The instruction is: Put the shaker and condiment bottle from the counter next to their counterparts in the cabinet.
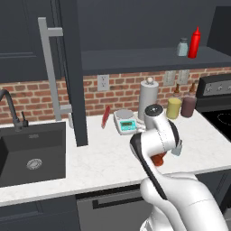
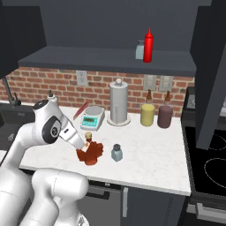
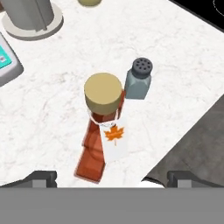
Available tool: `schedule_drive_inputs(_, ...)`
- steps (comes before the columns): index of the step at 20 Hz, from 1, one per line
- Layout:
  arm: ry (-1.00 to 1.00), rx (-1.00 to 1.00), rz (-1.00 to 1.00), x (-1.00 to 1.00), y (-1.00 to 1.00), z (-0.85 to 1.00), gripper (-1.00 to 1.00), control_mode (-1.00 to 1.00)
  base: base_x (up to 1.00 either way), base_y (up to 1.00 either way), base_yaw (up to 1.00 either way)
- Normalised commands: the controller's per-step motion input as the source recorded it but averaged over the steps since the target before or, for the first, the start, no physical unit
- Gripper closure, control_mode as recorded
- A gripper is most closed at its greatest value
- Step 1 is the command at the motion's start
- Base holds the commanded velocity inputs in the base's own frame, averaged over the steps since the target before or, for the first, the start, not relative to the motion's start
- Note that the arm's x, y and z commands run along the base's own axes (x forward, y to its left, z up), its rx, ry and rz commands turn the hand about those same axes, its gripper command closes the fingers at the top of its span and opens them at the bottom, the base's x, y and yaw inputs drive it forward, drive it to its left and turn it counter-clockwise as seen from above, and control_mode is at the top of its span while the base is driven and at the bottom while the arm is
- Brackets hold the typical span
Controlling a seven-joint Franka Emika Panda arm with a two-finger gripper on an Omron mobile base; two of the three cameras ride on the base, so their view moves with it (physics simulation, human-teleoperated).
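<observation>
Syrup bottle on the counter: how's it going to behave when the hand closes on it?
The condiment bottle looks rigid, so it probably won't deform under the fingers. Its flat sides should give decent grip, though the hanging white tag may slip if pinched. It stands upright with a broad cap on a narrower neck, and the shaker sits close beside it, so a sideways nudge could tip it.

A red brick wall [image 1: 122, 88] is running behind the worktop, carrying a white socket [image 1: 103, 82]. A paper towel roll [image 2: 118, 103] is standing upright near a small kitchen scale [image 2: 92, 118], with a yellow canister [image 2: 147, 114] and a maroon canister [image 2: 164, 116] sitting side by side. A black stove [image 2: 207, 163] is lying at the right.
</observation>
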Motion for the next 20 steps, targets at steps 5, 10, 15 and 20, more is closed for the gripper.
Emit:
schedule_drive_inputs(5,0.0,0.0,-0.01,0.0,0.0,-0.34,-1.0,-1.0,0.0,0.0,0.0)
schedule_drive_inputs(10,0.0,0.0,-0.01,0.01,0.0,-0.25,-1.0,-1.0,0.0,0.0,0.0)
schedule_drive_inputs(15,0.0,0.0,-0.03,0.03,0.0,-0.11,-1.0,-1.0,0.0,0.0,0.0)
schedule_drive_inputs(20,0.0,0.0,-0.03,0.02,0.0,-0.04,-1.0,-1.0,0.0,0.0,0.0)
